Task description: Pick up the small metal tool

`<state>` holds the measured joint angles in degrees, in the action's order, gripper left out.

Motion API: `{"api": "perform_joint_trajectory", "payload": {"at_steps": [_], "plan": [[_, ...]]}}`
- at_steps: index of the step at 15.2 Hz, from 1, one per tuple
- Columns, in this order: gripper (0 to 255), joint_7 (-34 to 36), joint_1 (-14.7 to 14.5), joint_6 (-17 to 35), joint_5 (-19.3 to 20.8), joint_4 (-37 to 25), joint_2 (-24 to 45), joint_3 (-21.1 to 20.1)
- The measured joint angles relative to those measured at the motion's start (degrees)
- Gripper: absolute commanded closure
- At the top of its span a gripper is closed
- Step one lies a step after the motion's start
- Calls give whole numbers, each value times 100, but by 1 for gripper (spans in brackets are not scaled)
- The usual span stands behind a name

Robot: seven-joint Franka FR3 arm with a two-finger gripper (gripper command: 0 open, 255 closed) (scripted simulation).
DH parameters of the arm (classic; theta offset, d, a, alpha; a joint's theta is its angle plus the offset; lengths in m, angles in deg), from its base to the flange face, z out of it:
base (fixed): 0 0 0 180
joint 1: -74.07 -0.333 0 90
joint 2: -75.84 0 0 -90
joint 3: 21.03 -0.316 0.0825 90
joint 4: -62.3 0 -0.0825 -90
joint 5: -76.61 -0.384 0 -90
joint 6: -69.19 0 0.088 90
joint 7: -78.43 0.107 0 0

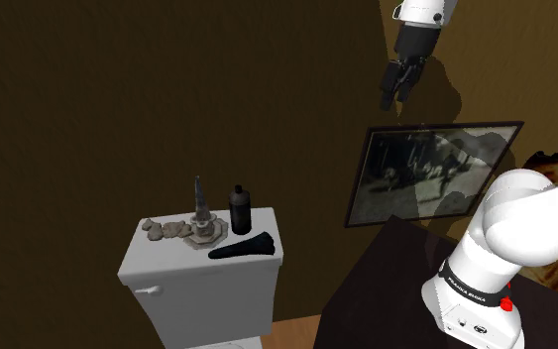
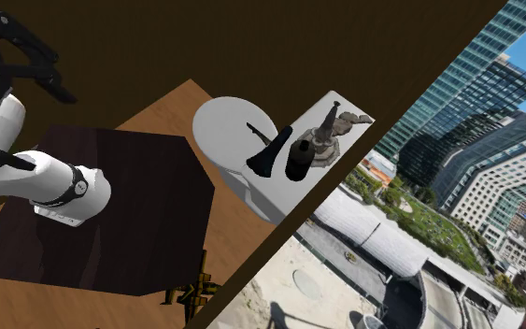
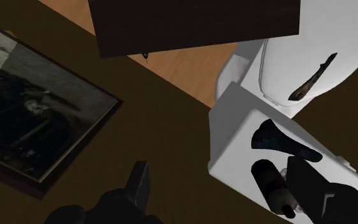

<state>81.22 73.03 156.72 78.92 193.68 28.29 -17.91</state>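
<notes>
The jaws stand wide apart and empty, high beside the brown wall above a framed picture (image 1: pixel 433 171). The small dark tool (image 3: pixel 311 79) lies on the white toilet lid (image 3: pixel 343 32), well apart from them. The tank (image 1: pixel 202 288) behind it carries a black bottle (image 1: pixel 240 210), stones (image 1: pixel 165 229) and a grey spike (image 1: pixel 199 210).

The white arm (image 1: pixel 524 223) is rising from its base at the shoulder view's lower right, bending and reaching up and to the left, with its wrist near the top edge. The black gripper (image 1: pixel 393 94) is hanging high, its fingers pointing down and slightly toward that view's left. In the wrist view the two fingers (image 3: pixel 140 182) are standing well apart, clasping nothing between them.
</notes>
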Motion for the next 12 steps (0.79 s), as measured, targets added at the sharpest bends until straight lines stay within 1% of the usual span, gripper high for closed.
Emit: {"api": "perform_joint_trajectory", "payload": {"at_steps": [1, 3, 5, 12], "plan": [[0, 0, 0, 0, 0, 0, 0, 0], [0, -62, -57, 233, -12, 146, 86, -9], [0, -176, -133, 632, -13, 416, 210, 0], [0, -585, -448, 1981, -63, 906, 1019, -21]]}}
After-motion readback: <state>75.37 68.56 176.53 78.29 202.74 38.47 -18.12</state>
